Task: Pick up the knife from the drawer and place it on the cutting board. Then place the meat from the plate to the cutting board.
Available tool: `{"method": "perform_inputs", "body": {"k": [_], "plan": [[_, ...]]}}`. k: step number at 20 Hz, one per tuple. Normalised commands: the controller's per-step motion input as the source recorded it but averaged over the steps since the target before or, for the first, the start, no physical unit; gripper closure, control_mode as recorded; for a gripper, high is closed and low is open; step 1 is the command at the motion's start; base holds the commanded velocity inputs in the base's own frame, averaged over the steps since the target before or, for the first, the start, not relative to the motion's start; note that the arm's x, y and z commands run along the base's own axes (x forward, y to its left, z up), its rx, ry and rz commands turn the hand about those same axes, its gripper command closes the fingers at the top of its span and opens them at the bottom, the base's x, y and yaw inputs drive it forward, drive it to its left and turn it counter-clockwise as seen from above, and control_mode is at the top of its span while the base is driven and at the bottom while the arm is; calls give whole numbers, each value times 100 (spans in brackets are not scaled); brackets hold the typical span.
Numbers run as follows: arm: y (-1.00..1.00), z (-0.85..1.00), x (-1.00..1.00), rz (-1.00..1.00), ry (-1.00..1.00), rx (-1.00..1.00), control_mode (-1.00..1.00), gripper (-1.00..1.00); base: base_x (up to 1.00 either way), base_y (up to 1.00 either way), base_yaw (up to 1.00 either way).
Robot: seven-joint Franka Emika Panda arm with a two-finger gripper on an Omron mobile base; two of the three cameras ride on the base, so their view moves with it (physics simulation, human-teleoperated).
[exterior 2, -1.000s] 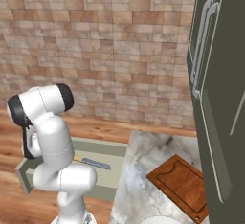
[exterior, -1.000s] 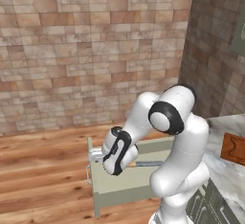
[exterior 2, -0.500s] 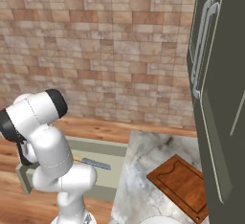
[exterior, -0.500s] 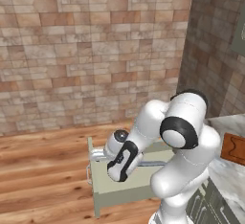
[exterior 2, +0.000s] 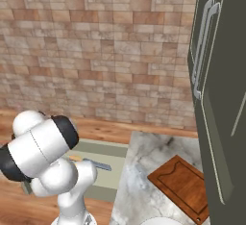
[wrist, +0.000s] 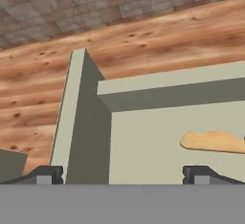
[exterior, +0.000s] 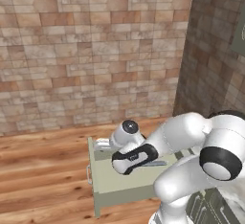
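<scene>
two dark fingertips (wrist: 44,174) of the end effector (wrist: 124,173) are seen spread wide in the hand view, with nothing between them. one fingertip sits outside the drawer's (exterior: 112,187) side wall and the other over its pale green floor, so the wall lies between the jaws.

the knife (wrist: 213,141) lies flat inside the drawer, off to one side of the end effector's centre line; in the right base view it (exterior 2: 91,163) is seen resting on the drawer floor near the desk (exterior 2: 144,171) edge.

several risks are judged from this pose. if a straight descent were made, the drawer wall could be struck or straddled, since it lies under the open jaws. a sideways shift is judged necessary first. the tan handle is thin and low, so a closing could slide over it or push it along the smooth floor. the blade, hidden in the hand view, could be caught instead of the handle.

the drawer is boxy, matte, sage-green. the handle appears wooden and rounded. the cutting board (exterior 2: 185,186) is reddish-brown with a groove near its edge, lying on a marbled desk, well apart from the knife. the floor (exterior: 43,170) is glossy wood planking.
</scene>
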Motion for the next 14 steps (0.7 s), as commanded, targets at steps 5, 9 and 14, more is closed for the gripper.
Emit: {"method": "perform_inputs", "body": {"k": [5, 9, 14], "plan": [[-45, 57, 0, 0, 4, 0, -100, -100, 0, 0, 0], [-47, 10, -2, 0, 2, -1, -100, -100, 0, 0, 0], [-49, -2, -3, 4, 2, -3, -100, -100, 0, 0, 0]]}}
